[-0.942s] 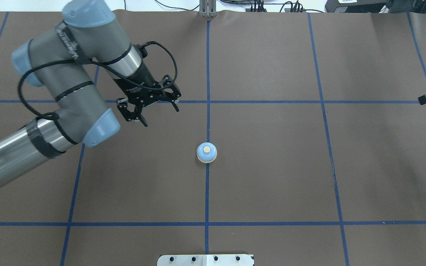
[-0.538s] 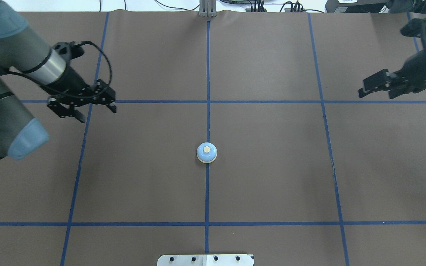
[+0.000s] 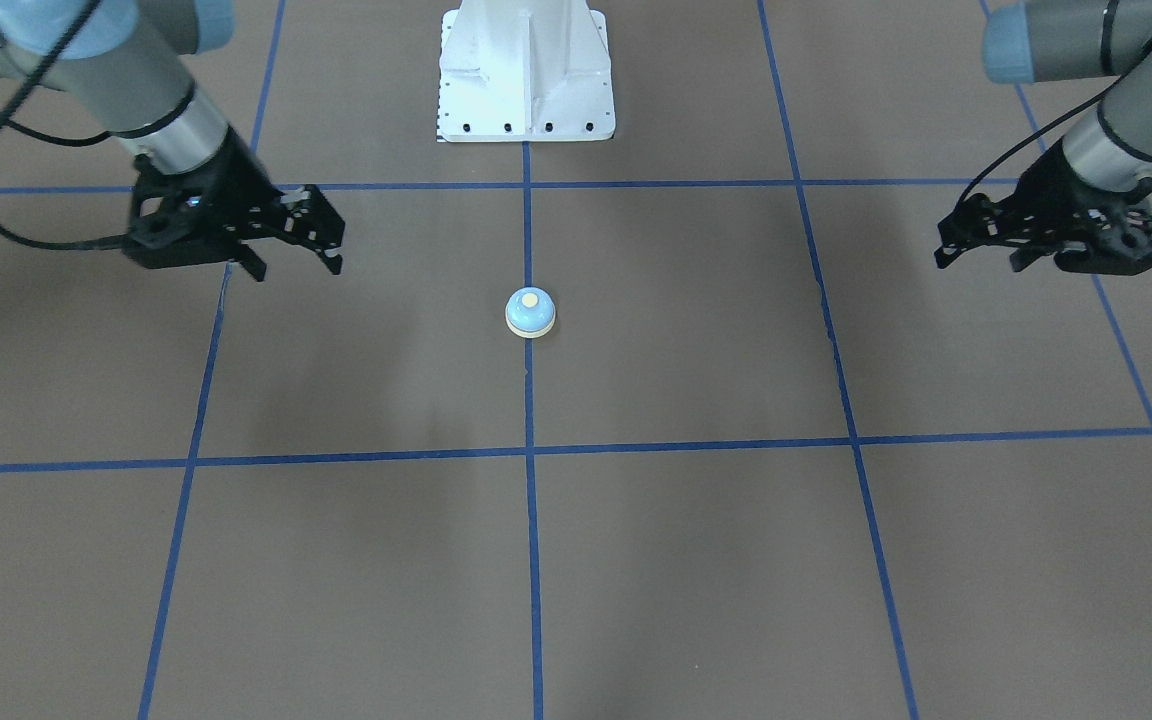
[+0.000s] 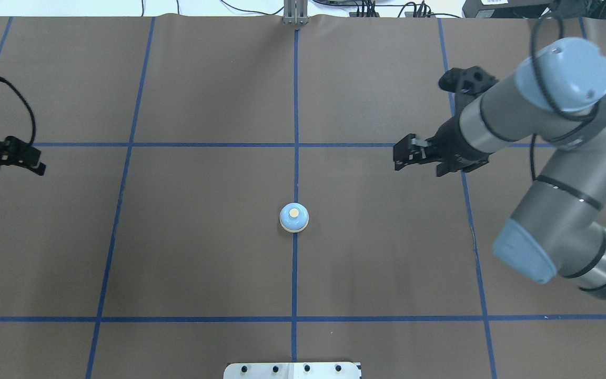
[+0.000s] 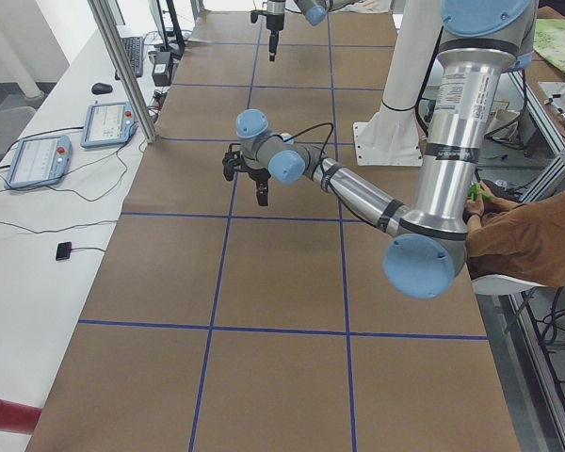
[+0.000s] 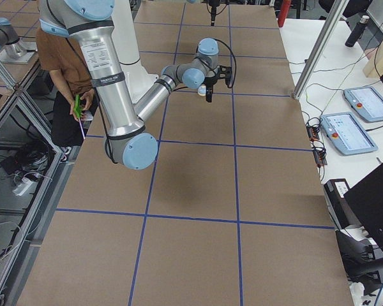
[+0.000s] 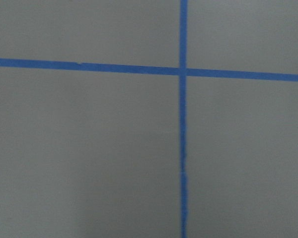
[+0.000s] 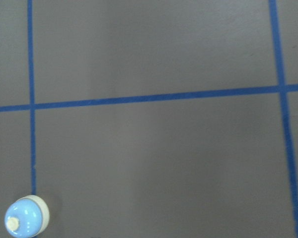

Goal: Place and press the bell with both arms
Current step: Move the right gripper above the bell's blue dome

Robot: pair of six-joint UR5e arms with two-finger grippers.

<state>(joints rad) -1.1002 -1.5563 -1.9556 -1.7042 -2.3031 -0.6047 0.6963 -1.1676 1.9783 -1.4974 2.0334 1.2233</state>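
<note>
Bell [image 4: 294, 217] sitting placed at table centre, pressing not yet done. Overhead: right gripper [image 4: 399, 158] hovering at bell's 2 o'clock, left gripper [image 3: 978, 258] far out toward 9 o'clock. Both jaws spread apart, gripping nothing.

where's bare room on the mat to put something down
Bare mat lies on both sides of the bell, between it and each tool, and across the whole row of squares on the side away from the white pedestal. Tighter spots: under the right tool, under the left tool, and by the white pedestal.
</note>
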